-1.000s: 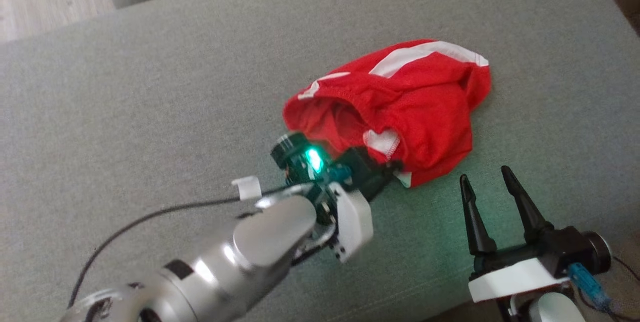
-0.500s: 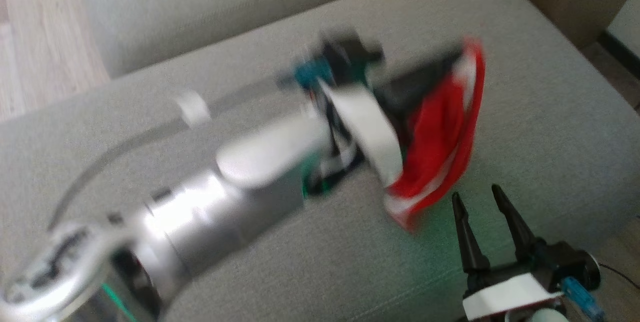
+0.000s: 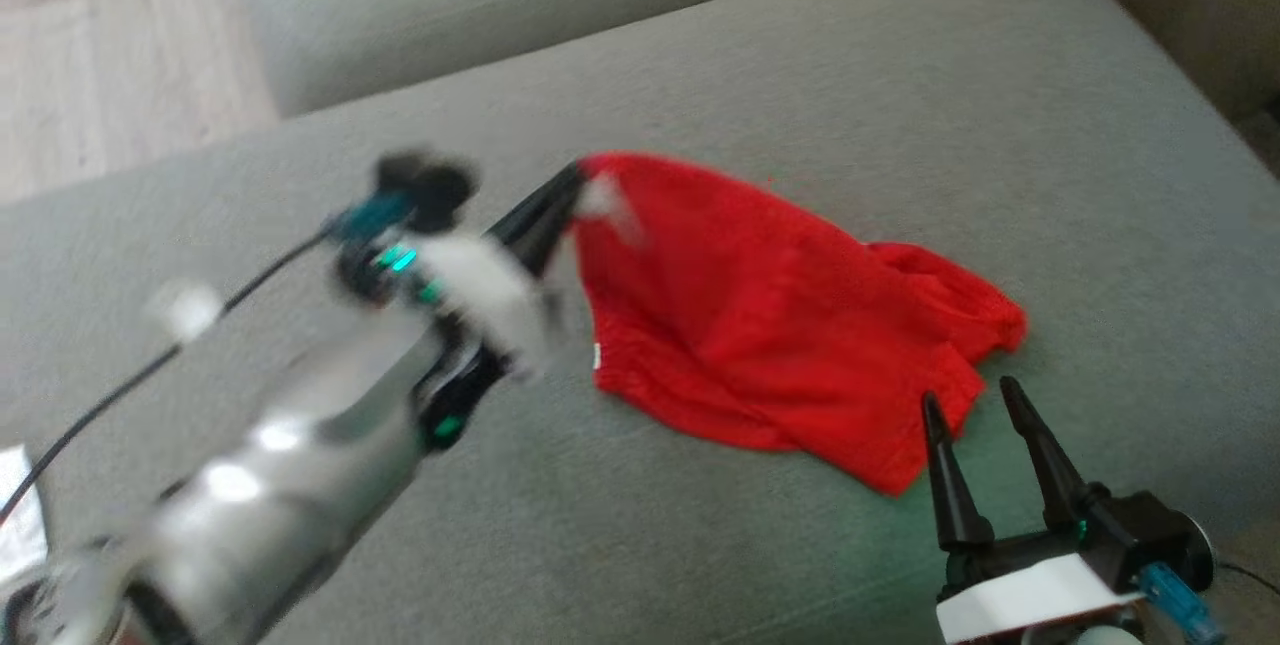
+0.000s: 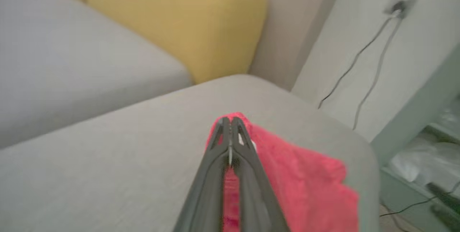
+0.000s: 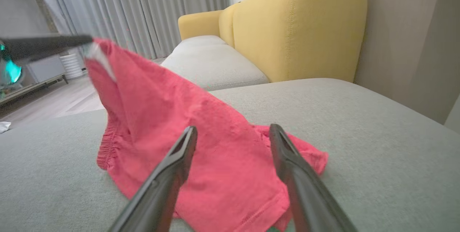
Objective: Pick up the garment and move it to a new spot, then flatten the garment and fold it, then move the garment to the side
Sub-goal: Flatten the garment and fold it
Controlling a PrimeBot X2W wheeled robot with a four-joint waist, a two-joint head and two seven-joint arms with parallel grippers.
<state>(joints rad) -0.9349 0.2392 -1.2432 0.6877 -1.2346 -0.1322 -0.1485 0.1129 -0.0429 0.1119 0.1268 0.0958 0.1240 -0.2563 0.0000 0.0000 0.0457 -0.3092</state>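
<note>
The garment (image 3: 760,325) is red cloth with a small white patch at one corner, draped across the grey sofa cushion (image 3: 800,75). My left gripper (image 3: 572,183) is shut on that raised corner and holds it above the cushion, while the far end trails on the fabric. The left wrist view has the closed fingers (image 4: 230,131) pinching the red garment (image 4: 305,185). My right gripper (image 3: 968,400) stands open at the lower right, just short of the garment's near edge. In the right wrist view its open fingers (image 5: 187,145) frame the garment (image 5: 201,135), with nothing between them.
A second grey seat cushion (image 3: 480,5) lies beyond a seam at the back. Yellow backrests (image 5: 298,27) rise behind the sofa. Wooden floor (image 3: 100,55) shows at the upper left. A wall with hanging cables (image 4: 370,52) stands off the cushion's end.
The left gripper has lifted the garment by one corner and swung it leftward, so it now drapes spread out, plain red side up. The head camera shifted. The right gripper stayed open.
</note>
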